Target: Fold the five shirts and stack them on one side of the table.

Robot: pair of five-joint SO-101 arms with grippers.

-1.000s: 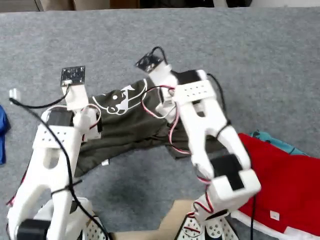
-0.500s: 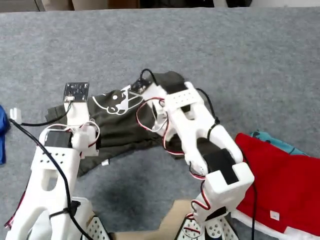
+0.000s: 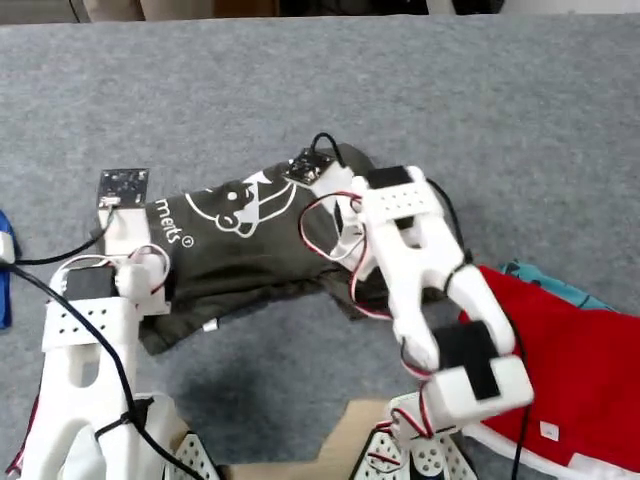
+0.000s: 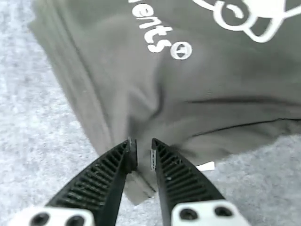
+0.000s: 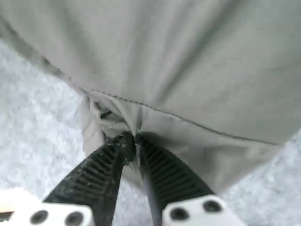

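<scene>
An olive shirt [image 3: 240,250] lies folded mid-counter [image 3: 450,100], with open grey surface beyond its far edge. The left gripper [image 4: 141,153] has its jaws nipping the shirt's layered side edge. The right gripper [image 5: 135,141] has its jaws pinched together on the hem at the opposite end, and a red shirt [image 3: 560,370] lies near that end.

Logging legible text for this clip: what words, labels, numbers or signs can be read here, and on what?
White lettering on the dark shirt: only a word's tail shows, the rest is hidden.
Circled mark after it: too blurred to read.
White tag on the red shirt: too small to read.
</scene>
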